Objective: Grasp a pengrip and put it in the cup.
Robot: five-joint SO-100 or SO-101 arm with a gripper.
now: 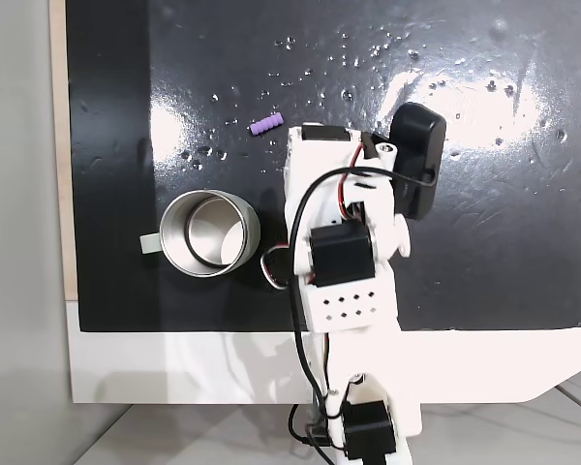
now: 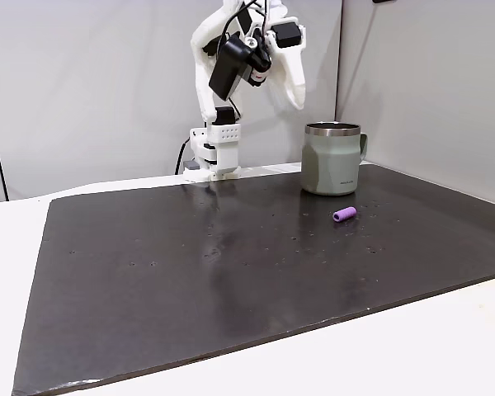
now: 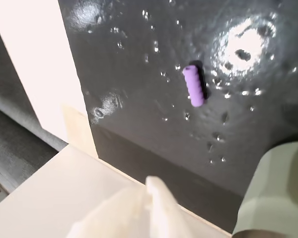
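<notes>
The pengrip (image 1: 265, 124) lies flat mid-surface, apart from the cup (image 1: 210, 232). The gripper (image 3: 151, 191) hangs high above, empty; whether it is parted is unclear.

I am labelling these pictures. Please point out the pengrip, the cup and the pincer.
pengrip (image 3: 194, 86): wrist view, middle of its ribbed side.
cup (image 1: 248, 229): a fixed view, right part of its silver rim.
pincer (image 3: 151, 196): wrist view, its white fingertip at the bottom edge.

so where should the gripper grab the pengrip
Around its middle, coming straight down from above. The pengrip lies flat on the mat, a short ribbed cylinder apart from the cup, so closing the fingers across its narrow width, not along its length, looks safest.
</notes>
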